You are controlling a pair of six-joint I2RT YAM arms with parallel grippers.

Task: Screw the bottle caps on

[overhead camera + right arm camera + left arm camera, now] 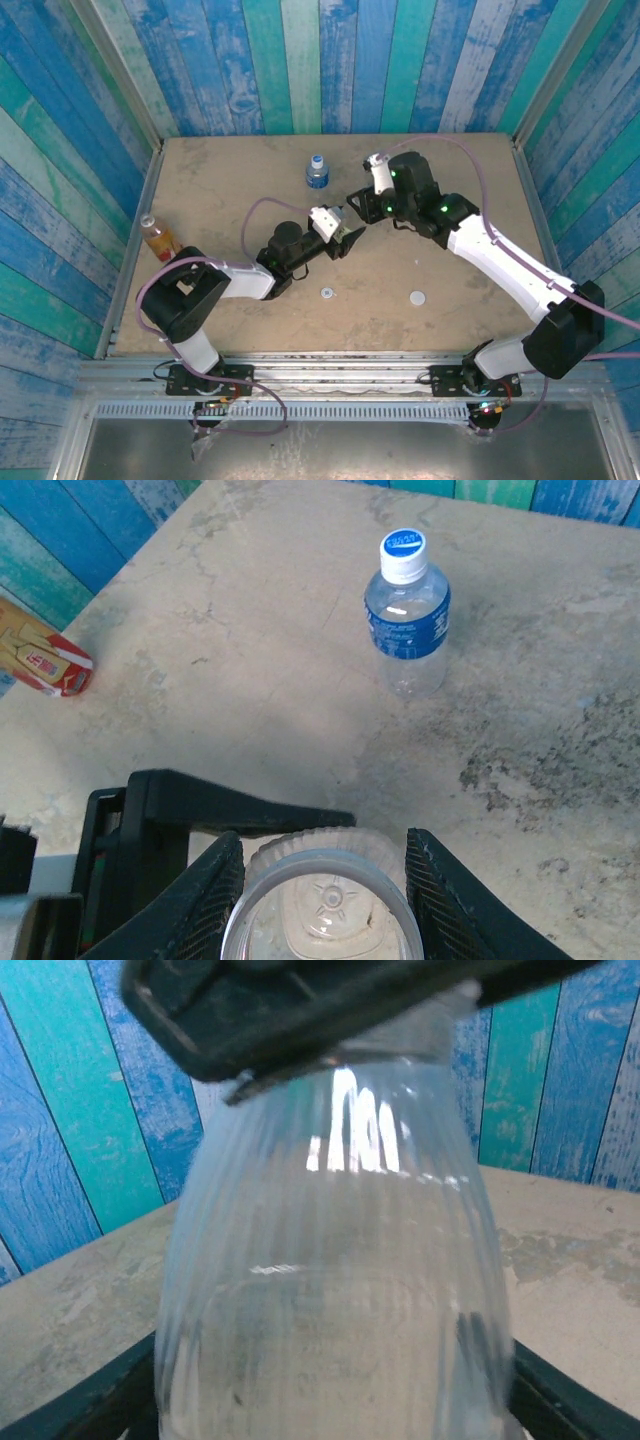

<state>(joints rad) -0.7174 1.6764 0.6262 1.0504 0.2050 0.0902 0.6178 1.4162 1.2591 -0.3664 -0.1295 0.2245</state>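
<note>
While the right gripper (323,835) pinches the clear bottle (335,1290) mid-table, the blue bottle (317,172) looks done; one cap (327,293) and a second cap (417,297) lie loose nearby. Left gripper's (340,235) hold: cannot tell.

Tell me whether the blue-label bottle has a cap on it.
Yes, the blue-label bottle stands upright on the table with a cap sitting on its neck.

left wrist view: the clear bottle (330,1290) runs off the bottom edge, its neck hidden behind a dark claw finger (300,1010). right wrist view: the red-labelled bottle (40,660) is cut by the left edge, the clear bottle's open mouth by the bottom.
</note>
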